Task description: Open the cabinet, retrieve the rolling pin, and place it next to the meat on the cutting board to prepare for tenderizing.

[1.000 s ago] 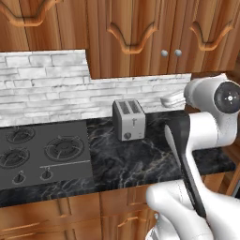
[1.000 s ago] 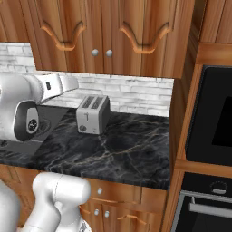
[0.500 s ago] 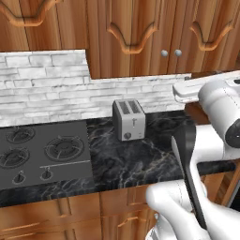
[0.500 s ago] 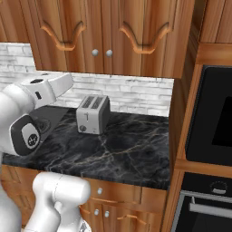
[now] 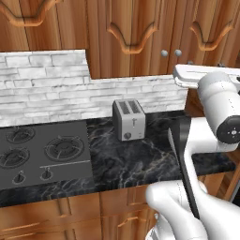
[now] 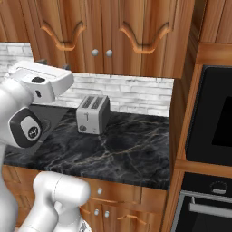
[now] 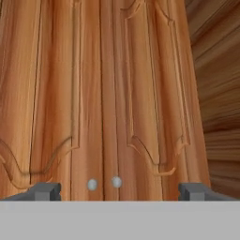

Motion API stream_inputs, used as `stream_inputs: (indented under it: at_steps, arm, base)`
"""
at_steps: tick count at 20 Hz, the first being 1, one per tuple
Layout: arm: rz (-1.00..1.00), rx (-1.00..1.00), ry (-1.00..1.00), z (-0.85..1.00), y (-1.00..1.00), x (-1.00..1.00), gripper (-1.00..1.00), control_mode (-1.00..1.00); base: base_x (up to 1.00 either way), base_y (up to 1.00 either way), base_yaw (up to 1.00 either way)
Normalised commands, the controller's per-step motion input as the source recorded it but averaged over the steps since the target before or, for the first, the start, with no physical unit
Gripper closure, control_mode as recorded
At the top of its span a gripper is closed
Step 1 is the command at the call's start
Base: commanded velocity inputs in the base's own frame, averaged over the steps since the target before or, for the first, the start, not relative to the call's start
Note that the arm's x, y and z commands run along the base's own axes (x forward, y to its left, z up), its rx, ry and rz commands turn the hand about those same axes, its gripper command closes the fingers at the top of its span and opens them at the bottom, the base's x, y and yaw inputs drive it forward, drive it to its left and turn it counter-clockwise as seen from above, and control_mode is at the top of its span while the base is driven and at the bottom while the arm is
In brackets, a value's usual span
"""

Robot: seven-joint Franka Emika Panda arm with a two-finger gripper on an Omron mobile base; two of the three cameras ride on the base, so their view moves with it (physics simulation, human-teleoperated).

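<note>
Cabinet (image 5: 154, 37) doors sit shut above the counter in your left base view, 2 round silver knobs (image 5: 170, 53) side by side where the doors meet. Below them you've got the white brick backsplash (image 5: 47, 84), a silver toaster (image 5: 128, 119) on the dark marble counter (image 5: 136, 157), and a black stovetop (image 5: 40, 152) off to the left. Your arm rises at lower right, the white hand raised level with the cabinet's lower edge.

Swing to the right base view: same cabinet (image 6: 122, 31), same pair of knobs (image 6: 102, 53), doors closed. The toaster (image 6: 92, 113) stands near the back wall, and a black oven (image 6: 210, 118) is built into the tall unit on the right. Your white hand sits at the left, just under the doors.

Hand view now: you're looking straight up the cabinet (image 7: 108, 93) front, both knobs (image 7: 104, 183) low in the picture. The gripper (image 7: 119, 191) is spread wide, its fingers (image 7: 44, 191) far apart and gripping nothing, knobs showing between them.
</note>
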Motion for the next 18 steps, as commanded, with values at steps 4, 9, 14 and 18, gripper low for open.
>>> stream_inputs:
  at_steps: [4,9,14,18]
  arm:
    - [0.01,0.02,0.01,0.0,0.0,0.11,-1.0,-1.0]
    - [0.02,0.0,0.0,-0.01,0.0,0.01,-1.0,-1.0]
    - [0.01,0.0,0.0,0.0,-0.01,0.0,-1.0,-1.0]
    - [0.03,0.0,-0.01,0.0,-0.03,0.0,-1.0,-1.0]
  base:
    - [0.0,0.0,0.0]
    - [0.0,0.0,0.0]
    - [0.0,0.0,0.0]
    - [0.0,0.0,0.0]
